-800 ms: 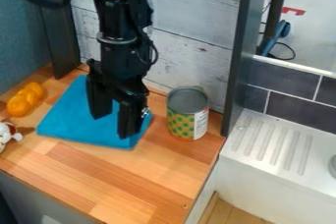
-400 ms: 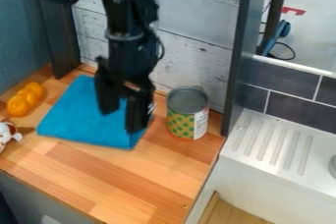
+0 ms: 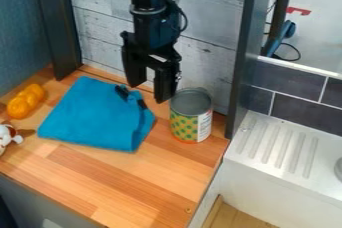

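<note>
The black gripper [image 3: 148, 92] hangs over the back of the wooden counter, its two fingers spread apart with nothing between them. A folded blue cloth [image 3: 93, 114] lies flat below and to the left of it. Near the cloth's back right corner are two small dark patches; what they are I cannot tell. Just right of the gripper stands an upright can [image 3: 191, 117] with a grey top and a green and yellow patterned label.
On the left of the counter [image 3: 100, 172] lie a lumpy orange object [image 3: 26, 101] and, at the view's edge, a white and brown toy [image 3: 7, 135]. A dark upright post [image 3: 242, 57] divides the counter from a white ridged sink drainer [image 3: 277, 142]. White boards stand behind.
The gripper has moved right and up in the view, away from over the cloth and toward the can. More of the cloth shows. The can and the other objects have stayed put.
</note>
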You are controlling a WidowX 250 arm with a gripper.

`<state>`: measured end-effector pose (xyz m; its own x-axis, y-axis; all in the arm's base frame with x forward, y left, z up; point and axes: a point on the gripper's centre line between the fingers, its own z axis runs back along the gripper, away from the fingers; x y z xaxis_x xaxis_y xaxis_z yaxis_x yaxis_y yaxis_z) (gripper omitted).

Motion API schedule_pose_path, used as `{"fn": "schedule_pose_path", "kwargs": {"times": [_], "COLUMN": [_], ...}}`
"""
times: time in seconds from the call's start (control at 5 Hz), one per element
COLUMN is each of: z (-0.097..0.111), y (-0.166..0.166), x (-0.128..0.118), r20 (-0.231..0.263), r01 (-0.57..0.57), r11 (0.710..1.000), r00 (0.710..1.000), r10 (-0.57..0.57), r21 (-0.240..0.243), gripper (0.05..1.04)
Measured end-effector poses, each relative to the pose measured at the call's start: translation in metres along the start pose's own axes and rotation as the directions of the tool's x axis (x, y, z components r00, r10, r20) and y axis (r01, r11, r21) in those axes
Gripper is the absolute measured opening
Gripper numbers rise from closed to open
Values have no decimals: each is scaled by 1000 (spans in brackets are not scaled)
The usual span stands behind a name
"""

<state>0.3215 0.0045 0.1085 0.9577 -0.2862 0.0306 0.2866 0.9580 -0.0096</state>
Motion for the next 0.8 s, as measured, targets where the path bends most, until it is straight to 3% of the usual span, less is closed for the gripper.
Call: {"fn": "schedule_pose_path", "kwargs": {"times": [0.2, 0.6, 0.8], "z": [-7, -31, -38], "y": [13, 25, 22], "x": [19, 41, 49], "r20": [43, 73, 102], "r01": [-16, -46, -44], "r11": [1000, 999, 998], "r00": [999, 996, 994], "r10": [17, 46, 47], "r21": [-7, -4, -33], "gripper": [1001, 1001, 1001]}}
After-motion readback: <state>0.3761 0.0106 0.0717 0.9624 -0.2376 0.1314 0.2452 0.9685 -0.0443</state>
